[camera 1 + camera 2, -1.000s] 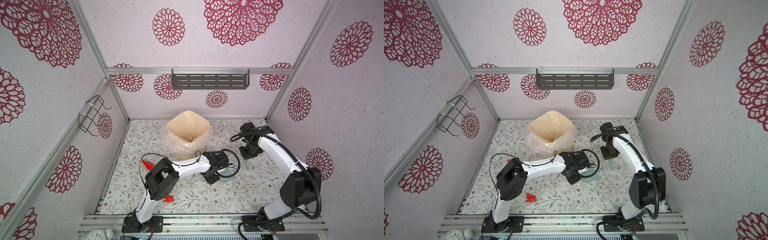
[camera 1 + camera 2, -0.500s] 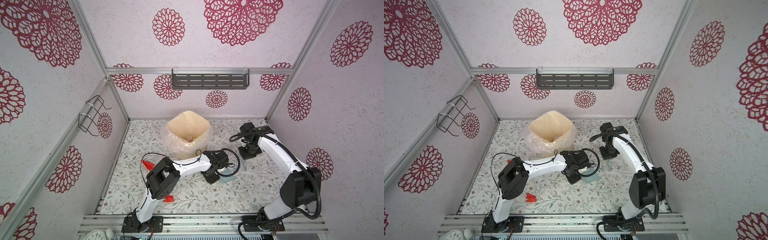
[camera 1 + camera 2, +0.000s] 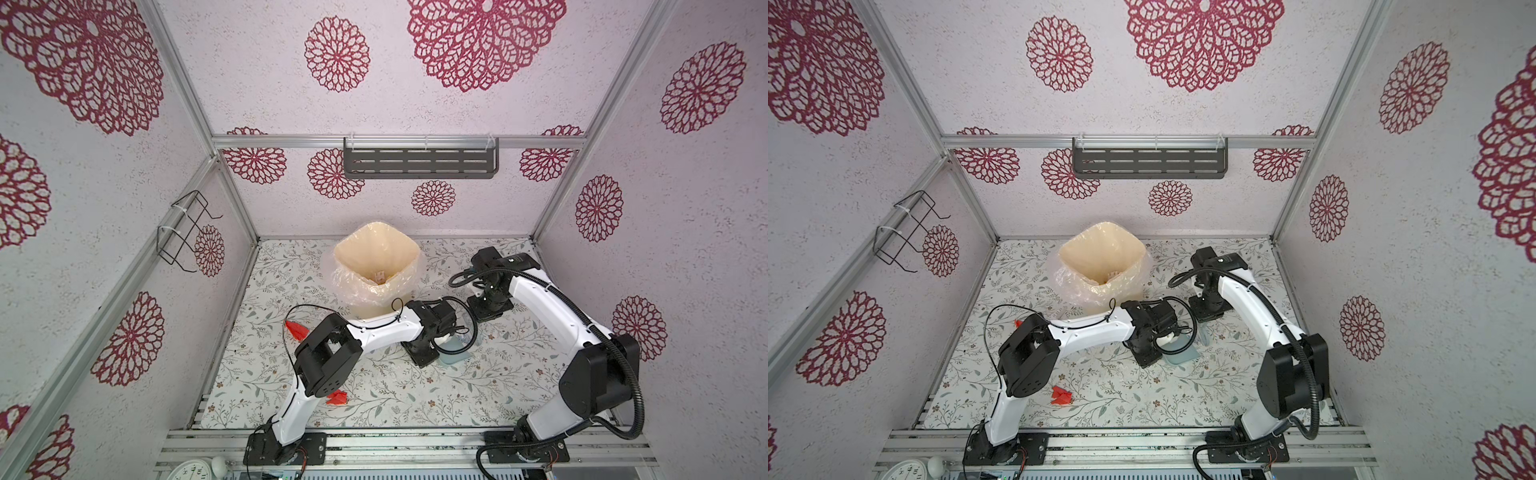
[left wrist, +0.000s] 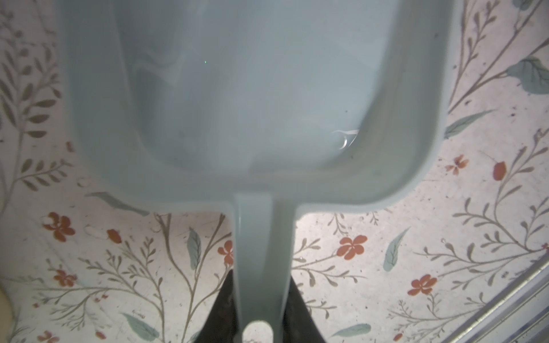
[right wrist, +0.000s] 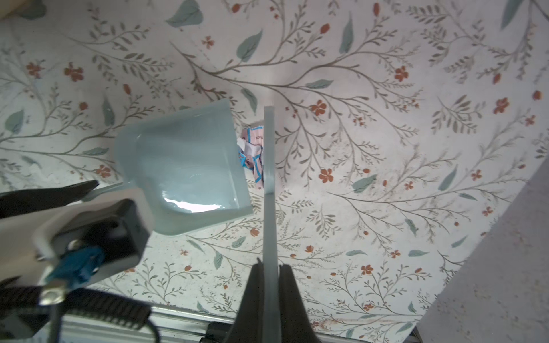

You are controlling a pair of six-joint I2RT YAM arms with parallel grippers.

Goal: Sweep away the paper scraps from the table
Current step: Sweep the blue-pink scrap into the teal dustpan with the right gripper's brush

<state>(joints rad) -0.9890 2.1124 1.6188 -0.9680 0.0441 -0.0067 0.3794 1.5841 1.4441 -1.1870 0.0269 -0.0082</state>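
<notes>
deep in the bin [image 3: 353, 259] lies perhaps one pale scrap [image 3: 379, 276].

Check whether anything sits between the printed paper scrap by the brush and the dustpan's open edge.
Nothing visible does. The printed scrap lies directly between the brush and the open front edge of the dustpan, close against both. The inside of the pan is bare.
</notes>
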